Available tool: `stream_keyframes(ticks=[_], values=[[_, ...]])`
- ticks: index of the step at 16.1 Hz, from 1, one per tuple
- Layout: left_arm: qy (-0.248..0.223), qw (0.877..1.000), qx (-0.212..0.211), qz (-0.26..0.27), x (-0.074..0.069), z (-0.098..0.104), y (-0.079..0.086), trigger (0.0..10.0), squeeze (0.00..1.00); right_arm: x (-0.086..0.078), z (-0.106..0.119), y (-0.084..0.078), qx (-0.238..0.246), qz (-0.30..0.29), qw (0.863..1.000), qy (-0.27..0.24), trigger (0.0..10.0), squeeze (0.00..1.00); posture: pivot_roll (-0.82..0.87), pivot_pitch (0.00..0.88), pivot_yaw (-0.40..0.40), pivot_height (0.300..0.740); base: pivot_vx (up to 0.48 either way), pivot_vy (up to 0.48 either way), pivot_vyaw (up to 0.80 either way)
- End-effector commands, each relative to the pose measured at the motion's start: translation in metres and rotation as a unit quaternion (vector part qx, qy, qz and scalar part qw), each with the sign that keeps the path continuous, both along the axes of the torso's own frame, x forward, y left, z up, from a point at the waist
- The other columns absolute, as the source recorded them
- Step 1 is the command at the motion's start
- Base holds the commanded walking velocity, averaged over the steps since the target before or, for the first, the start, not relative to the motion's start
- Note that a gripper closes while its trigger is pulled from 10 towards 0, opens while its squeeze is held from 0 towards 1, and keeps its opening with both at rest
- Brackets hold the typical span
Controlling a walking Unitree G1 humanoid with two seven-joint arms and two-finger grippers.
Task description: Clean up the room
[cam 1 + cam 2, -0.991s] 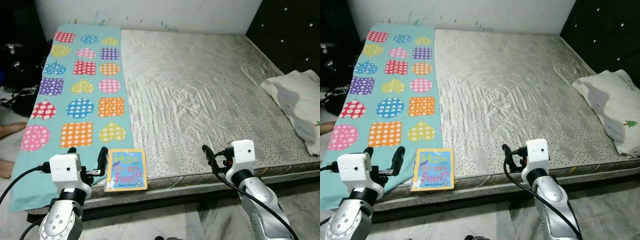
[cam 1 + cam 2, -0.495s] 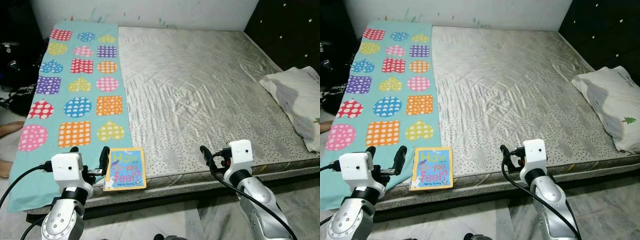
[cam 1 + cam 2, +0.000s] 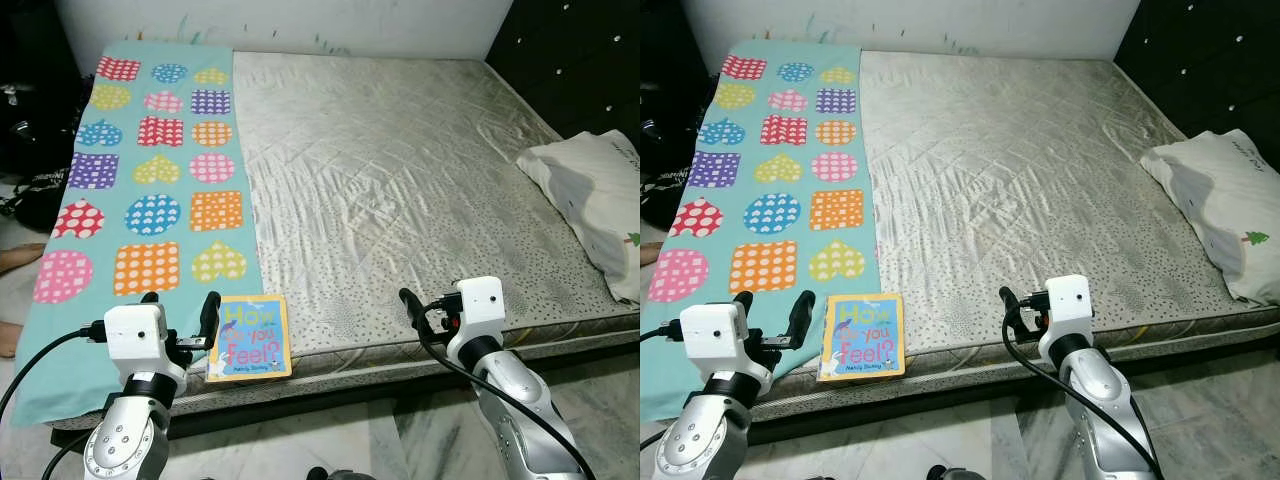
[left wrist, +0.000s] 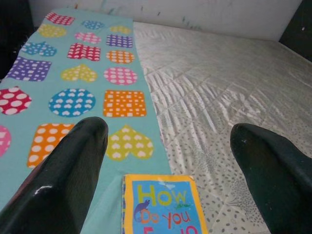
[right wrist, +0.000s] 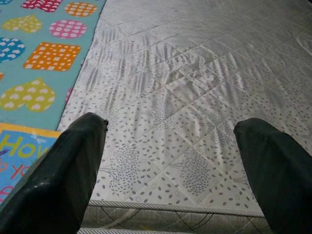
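Setting: a bare mattress [image 3: 400, 180] lay before the robot, with a teal blanket [image 3: 150, 180] patterned in bright hearts and squares spread along its left side.
Thing to tidy: a children's book [image 3: 250, 338] lay face up at the near edge of the mattress, partly on the blanket's corner and just beside the left claw.
Other item: a white pillow [image 3: 590, 200] rested at the right edge of the mattress, well apart from the book.
Left claw: the left claw [image 4: 170, 161] hovered low at the bed's near edge with its two black fingers [image 4: 73, 165] spread wide apart, holding nothing; the book's top edge showed between them in the wrist view.
Right claw: the right claw [image 5: 170, 161] hung over the near edge further right, fingers wide apart and empty, pointed across bare mattress.
Step in hand: judging by the pose, the approach to the book, with no grasp yet made.
Next move: probably the left claw would need to ease forward and down over the book, catching one edge, since it lay flat and thin against the bedding.
Risk: the fingers might pinch blanket along with the cover.
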State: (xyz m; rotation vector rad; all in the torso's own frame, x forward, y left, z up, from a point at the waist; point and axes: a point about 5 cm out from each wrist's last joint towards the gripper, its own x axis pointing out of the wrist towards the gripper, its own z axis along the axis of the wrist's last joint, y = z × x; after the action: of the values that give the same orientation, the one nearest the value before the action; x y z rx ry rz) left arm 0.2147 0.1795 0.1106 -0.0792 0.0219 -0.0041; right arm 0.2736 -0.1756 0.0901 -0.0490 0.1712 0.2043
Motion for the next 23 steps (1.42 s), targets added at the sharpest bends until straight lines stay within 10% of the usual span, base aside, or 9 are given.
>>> stream_keyframes(ticks=[1, 23], values=[[0.005, 1.0, 0.0, -0.006, 0.0002, -0.0009, -0.002, 10.0, 0.0, 0.0006, 0.0, -0.0022, -0.005, -0.001, 1.0, 0.003, 10.0, 0.0, 0.0, 0.146, -0.118, 0.74, 0.0, 0.0, 0.0], [0.011, 1.0, 0.01, 0.002, 0.0036, -0.0037, -0.0041, 10.0, 0.0, 0.0026, -0.0027, 0.0007, -0.006, 0.008, 1.0, 0.005, 10.0, 0.0, 0.01, 0.131, -0.119, 0.74, 0.196, 0.0, 0.0]])
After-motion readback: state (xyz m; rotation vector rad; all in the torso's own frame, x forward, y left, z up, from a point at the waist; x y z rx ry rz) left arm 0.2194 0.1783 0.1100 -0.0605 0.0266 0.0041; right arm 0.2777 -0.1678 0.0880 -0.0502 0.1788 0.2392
